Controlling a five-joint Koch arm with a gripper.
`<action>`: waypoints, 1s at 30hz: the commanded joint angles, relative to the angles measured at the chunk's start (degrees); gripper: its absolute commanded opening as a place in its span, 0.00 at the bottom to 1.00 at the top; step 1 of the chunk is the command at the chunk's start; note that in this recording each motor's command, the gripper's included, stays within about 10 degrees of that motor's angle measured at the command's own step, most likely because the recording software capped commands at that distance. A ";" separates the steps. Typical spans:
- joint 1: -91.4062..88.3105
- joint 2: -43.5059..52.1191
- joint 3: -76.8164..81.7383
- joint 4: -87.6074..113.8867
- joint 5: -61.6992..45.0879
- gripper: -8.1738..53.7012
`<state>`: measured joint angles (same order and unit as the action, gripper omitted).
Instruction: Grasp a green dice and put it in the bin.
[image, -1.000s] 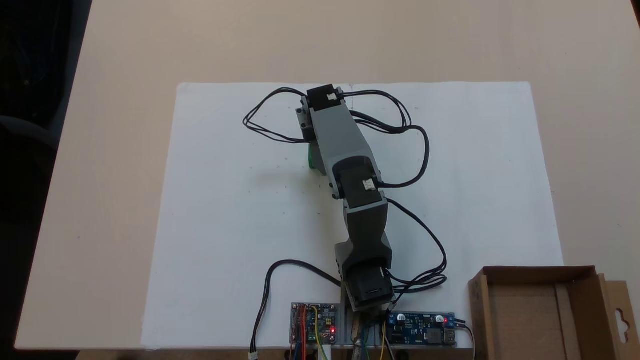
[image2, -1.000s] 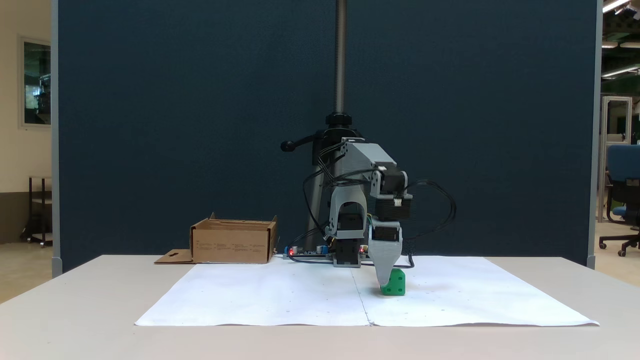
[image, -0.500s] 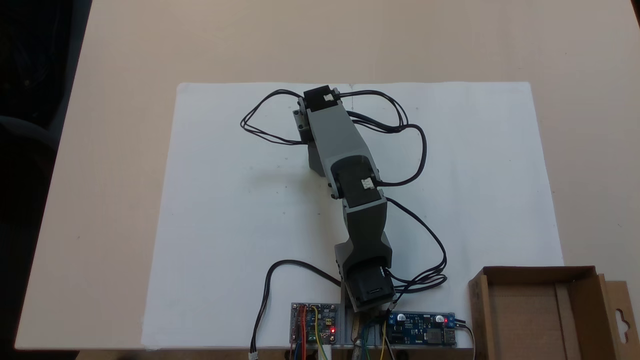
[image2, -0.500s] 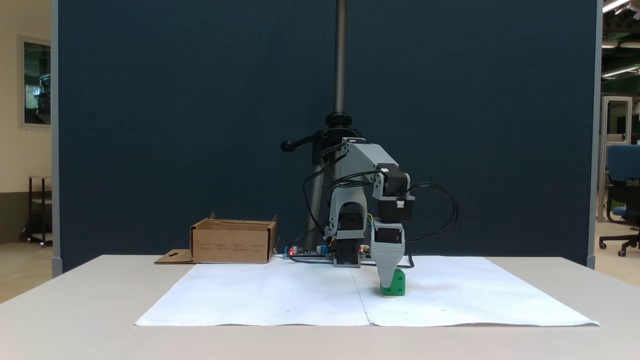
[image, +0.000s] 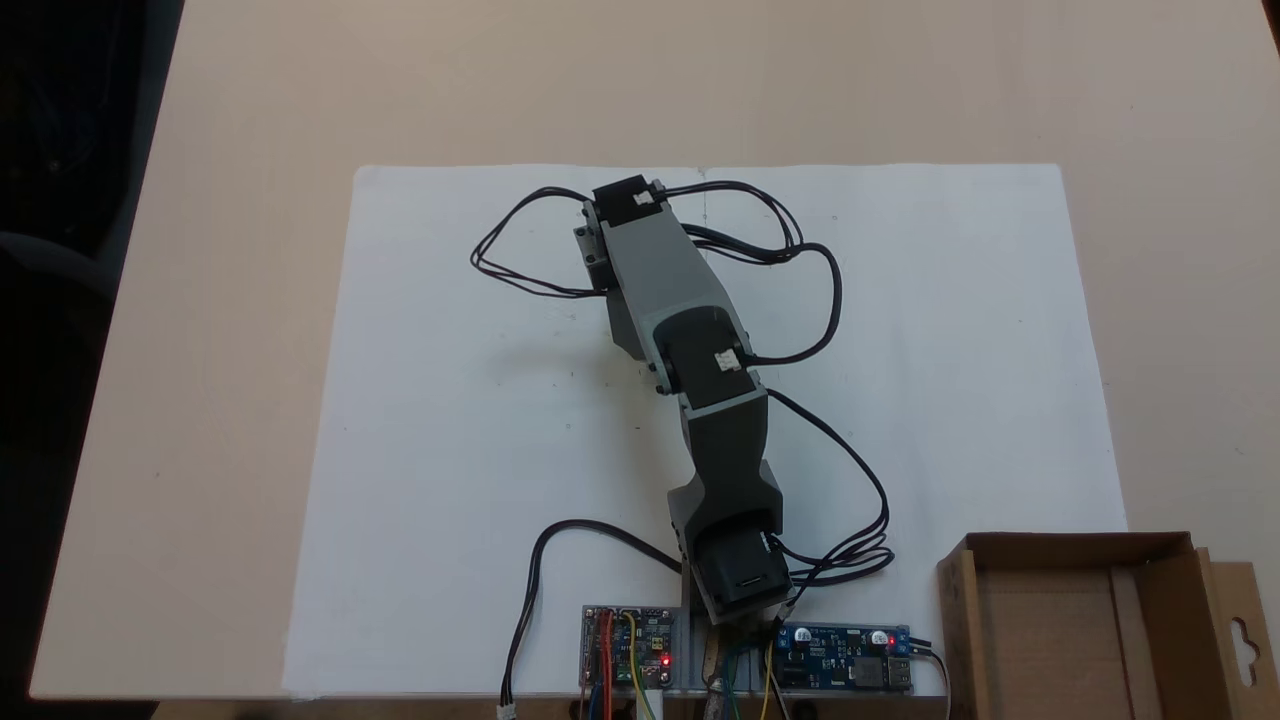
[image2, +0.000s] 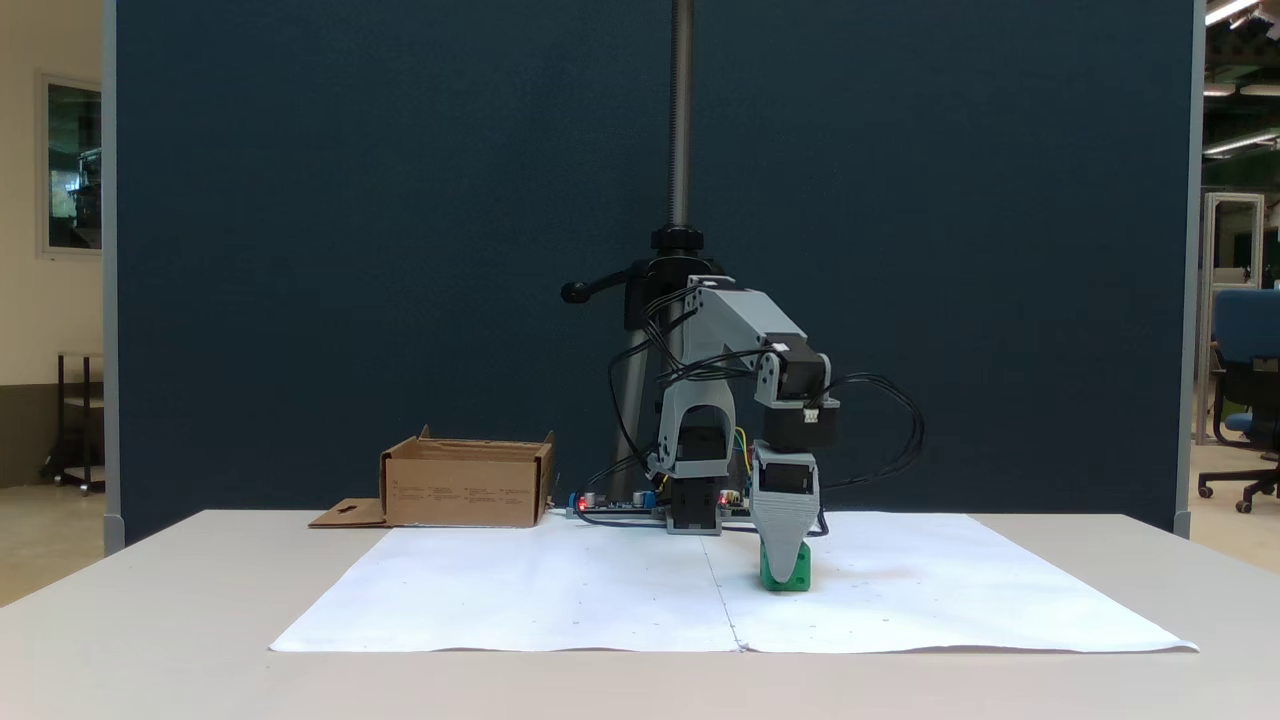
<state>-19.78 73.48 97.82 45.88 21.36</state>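
In a fixed view, off to the left of the white paper sheet (image2: 560, 600) sat the shallow brown cardboard bin (image2: 467, 487), its hang-hole flap lying flat beside it, well apart from the action. Moving right along the sheet, the grey-and-black hobby arm (image2: 745, 330) reached out from its base at the sheet's far edge, and its grey wedge-shaped gripper (image2: 785, 562) pointed straight down onto the small bright green dice (image2: 797, 572), which sat on the sheet just right of its centre crease. One tapered jaw covered the cube's front face, so whether the claw was apart or clamped, I could not tell. The risk: if a jaw tip was riding on top rather than straddling the dice, closing would likely squirt it sideways or tip it, and the long carry to the bin could shake loose a shallow pinch.
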 joint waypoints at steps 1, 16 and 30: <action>-0.44 0.62 -2.37 -2.02 3.78 0.80; -0.44 -0.35 -2.72 -2.64 3.69 0.59; 1.32 0.09 -2.72 -3.60 3.60 0.33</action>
<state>-18.37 72.42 97.82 43.77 21.62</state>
